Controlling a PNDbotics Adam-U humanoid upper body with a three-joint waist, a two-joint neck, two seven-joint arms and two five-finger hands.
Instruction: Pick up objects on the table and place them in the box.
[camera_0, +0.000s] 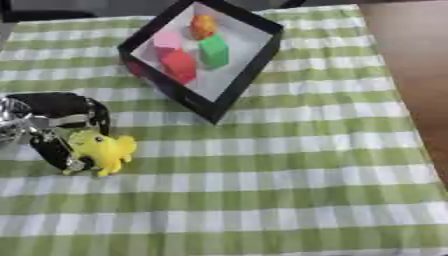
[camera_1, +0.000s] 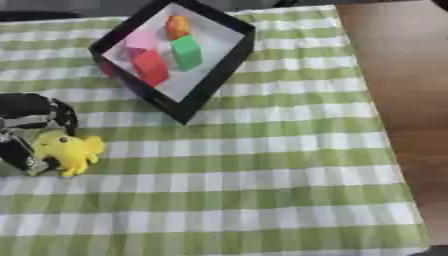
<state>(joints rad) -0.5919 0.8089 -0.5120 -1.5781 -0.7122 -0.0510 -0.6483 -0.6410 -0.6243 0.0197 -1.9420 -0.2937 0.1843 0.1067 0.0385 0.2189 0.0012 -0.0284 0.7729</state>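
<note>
A yellow soft toy (camera_0: 103, 150) lies on the checked cloth at the left. My left hand (camera_0: 52, 120) comes in from the left edge and has its black fingers curled round the toy's left side and top. The black box (camera_0: 171, 91) with a white inside stands tilted at the upper middle, up and to the right of the hand. Inside it lie a pink block (camera_0: 166, 40), a red block (camera_0: 179, 65), a green block (camera_0: 213, 50) and an orange piece (camera_0: 203, 26). My right hand shows in neither view.
A green and white checked cloth (camera_0: 262, 175) covers most of the table. Bare brown tabletop (camera_0: 416, 75) runs along the right side.
</note>
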